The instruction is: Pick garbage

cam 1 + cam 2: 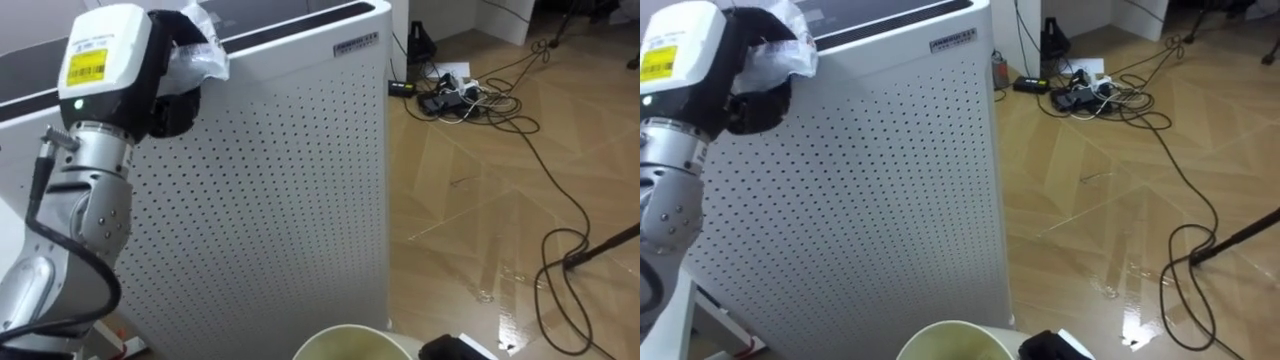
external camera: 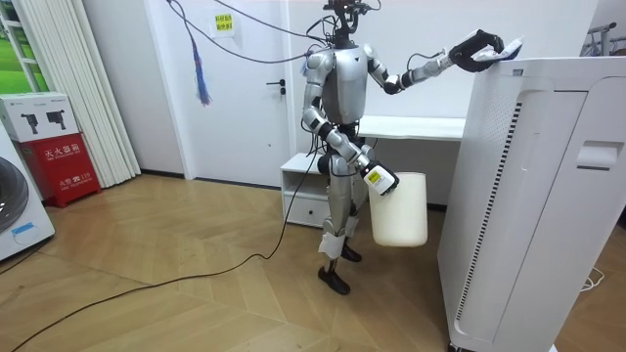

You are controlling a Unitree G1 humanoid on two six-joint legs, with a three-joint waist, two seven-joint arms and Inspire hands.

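- Crumpled white wrapper (image 1: 200, 55) — clamped in the curled fingers of the left hand (image 1: 170, 100), raised at the top edge of the white perforated air purifier (image 1: 290, 180).
- Right hand (image 2: 378, 179) — lowered at the rim of a cream bin (image 2: 399, 210); it is closed on the bin.
- Robot stands just beside the air purifier.

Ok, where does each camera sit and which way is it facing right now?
Left eye view: on the robot's head, looking down at the perforated white appliance and wood floor; the left hand, fingers curled round crumpled plastic, is at the appliance's top edge.
Right eye view: just beside it, same aim; same hand, plus the cream bin at the lower edge.
Room view: standing off in the room, facing the whole robot; its right hand is at the bin.
All three share appliance, plastic and bin.
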